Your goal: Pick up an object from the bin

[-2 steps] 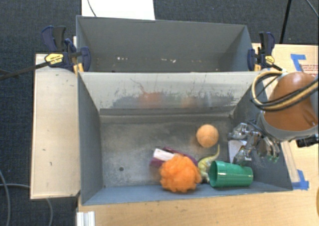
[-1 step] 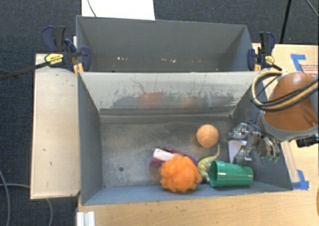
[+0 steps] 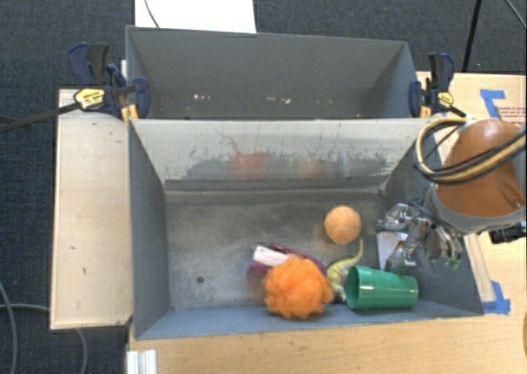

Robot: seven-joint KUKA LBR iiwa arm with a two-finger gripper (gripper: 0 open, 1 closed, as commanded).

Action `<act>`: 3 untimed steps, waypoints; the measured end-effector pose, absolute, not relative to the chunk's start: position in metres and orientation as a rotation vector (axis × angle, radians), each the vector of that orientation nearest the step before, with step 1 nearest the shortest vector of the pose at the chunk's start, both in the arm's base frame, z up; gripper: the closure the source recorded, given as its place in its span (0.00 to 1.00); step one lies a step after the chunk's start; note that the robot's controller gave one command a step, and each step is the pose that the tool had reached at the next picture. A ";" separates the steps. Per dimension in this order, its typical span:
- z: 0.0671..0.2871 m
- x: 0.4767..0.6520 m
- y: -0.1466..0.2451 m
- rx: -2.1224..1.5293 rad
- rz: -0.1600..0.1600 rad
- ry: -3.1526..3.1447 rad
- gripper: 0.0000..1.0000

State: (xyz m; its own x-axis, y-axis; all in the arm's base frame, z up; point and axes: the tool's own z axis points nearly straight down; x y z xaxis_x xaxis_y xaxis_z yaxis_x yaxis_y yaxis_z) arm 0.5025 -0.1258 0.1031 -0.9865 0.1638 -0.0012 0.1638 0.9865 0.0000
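Camera view puts the gripper (image 3: 405, 242) at the lower right of the grey metal bin (image 3: 206, 224); we cannot tell whether it is open or closed. Just below it in the frame a green plastic cup (image 3: 383, 291) lies on its side, long axis left to right, mouth pointing left toward a fluffy orange pompom (image 3: 294, 286). A smooth orange ball (image 3: 342, 223) sits left of the gripper.

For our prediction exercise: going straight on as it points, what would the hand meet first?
Probably the green cup lying on its side, or the bin floor beside it; depth is unclear.
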 end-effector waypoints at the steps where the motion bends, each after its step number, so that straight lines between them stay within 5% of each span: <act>1: 0.103 0.502 -0.126 0.256 0.000 3.130 1.00; 3: 0.103 0.503 -0.126 0.252 0.000 3.130 1.00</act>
State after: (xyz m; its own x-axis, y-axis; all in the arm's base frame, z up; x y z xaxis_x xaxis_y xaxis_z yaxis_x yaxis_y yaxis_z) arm 0.5025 -0.1259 0.1032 -0.9871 0.1602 -0.0013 0.1602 0.9871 -0.0002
